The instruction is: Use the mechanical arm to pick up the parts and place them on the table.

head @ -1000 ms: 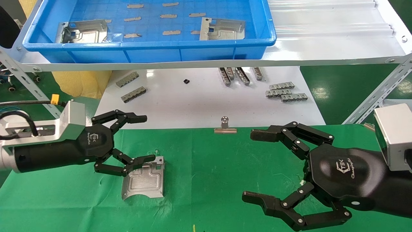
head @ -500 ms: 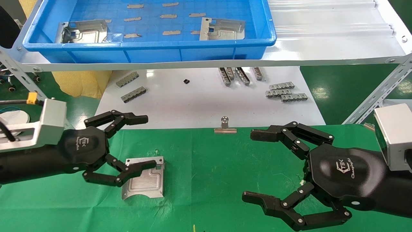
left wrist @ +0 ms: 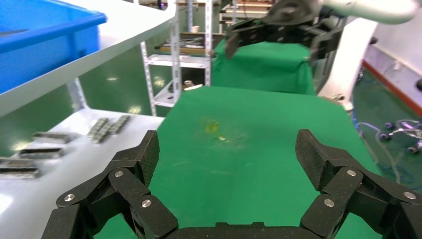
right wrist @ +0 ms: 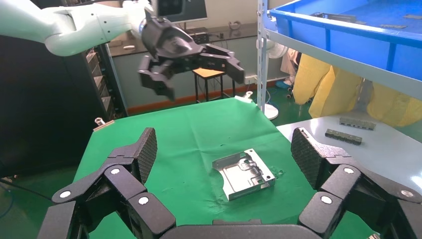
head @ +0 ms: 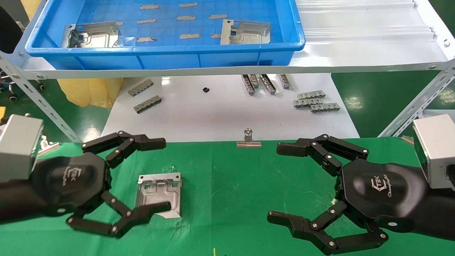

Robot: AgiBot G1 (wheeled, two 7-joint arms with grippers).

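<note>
Since a moment ago my left gripper (head: 161, 174) has pulled back off the part (head: 160, 193) toward my own side, fingers spread wide and holding nothing. That part lies flat on the green table (head: 231, 177), its near edge under my lower finger (head: 149, 211) in the head view. My right gripper (head: 275, 183) hangs open over the cloth. Two more parts (head: 245, 32) sit in the blue tray (head: 170, 58).
</note>
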